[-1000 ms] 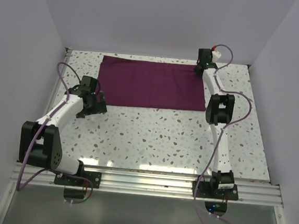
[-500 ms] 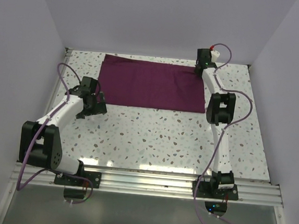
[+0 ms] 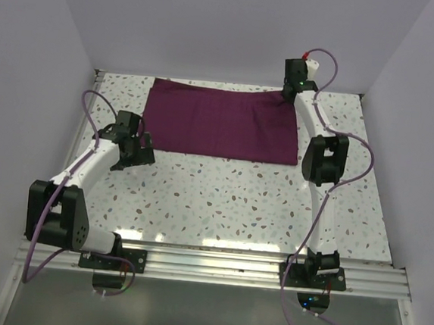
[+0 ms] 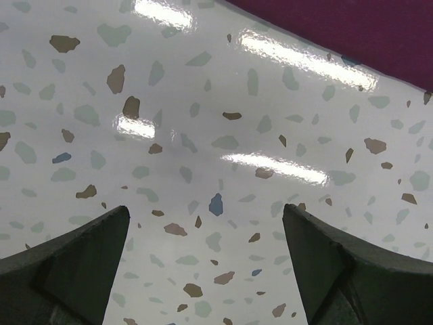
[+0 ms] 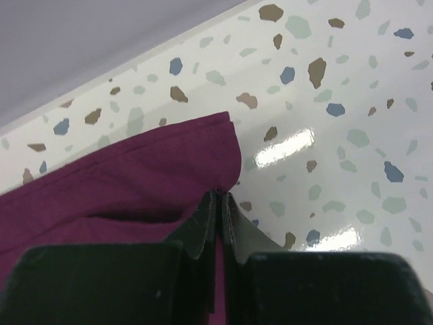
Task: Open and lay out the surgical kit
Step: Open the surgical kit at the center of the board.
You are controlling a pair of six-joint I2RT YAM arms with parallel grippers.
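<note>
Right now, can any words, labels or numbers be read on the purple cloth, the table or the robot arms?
None can be read: the dark purple cloth wrap, the speckled white table, the left arm and the right arm show no legible text.

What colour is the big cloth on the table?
Dark purple, almost maroon, and plain all over. The cloth shows best in the top view.

The surgical kit (image 3: 220,123) shows as a dark maroon cloth wrap, a wide rectangle spread mostly flat on the bench. Its long side runs close along the far edge, about midway between the left and right edges. Its far right corner (image 5: 203,145) is pinched between the closed fingers of the right hand (image 5: 218,200) and bunches into soft folds there.
</note>
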